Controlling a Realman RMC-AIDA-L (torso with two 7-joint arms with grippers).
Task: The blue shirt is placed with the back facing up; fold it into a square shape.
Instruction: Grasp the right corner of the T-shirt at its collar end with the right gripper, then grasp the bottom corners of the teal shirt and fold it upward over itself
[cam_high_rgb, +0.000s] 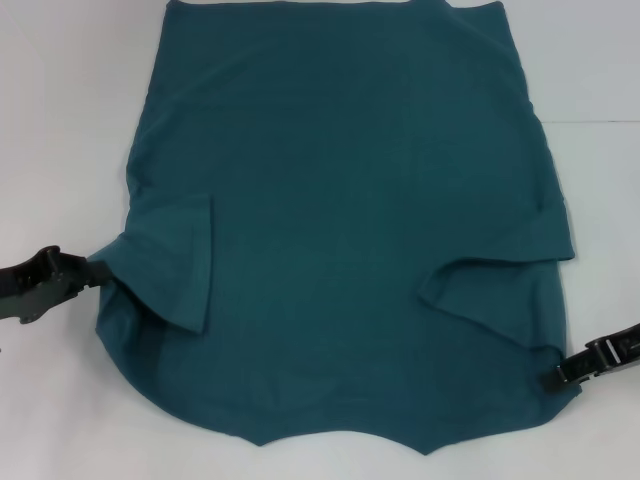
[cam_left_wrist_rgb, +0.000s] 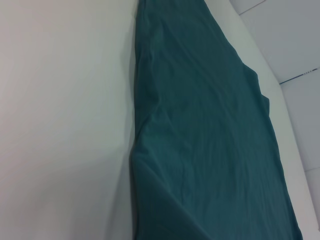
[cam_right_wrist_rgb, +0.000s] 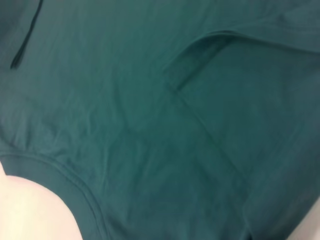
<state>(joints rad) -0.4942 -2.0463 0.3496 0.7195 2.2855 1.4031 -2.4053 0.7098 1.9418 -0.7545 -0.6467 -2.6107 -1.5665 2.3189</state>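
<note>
Shirt fabric covers most of the white table (cam_high_rgb: 60, 130): one blue shirt (cam_high_rgb: 350, 200) lies flat, long axis running away from the robot, collar end nearest, hem at the far edge. Both sleeves (two, one per side) are folded inward over the body. The left gripper (cam_high_rgb: 92, 272) touches the shirt's left edge at the sleeve fold; the right gripper (cam_high_rgb: 562, 378) meets its right near corner. The left claw is clamped; whether the right one is, I cannot tell.
</note>
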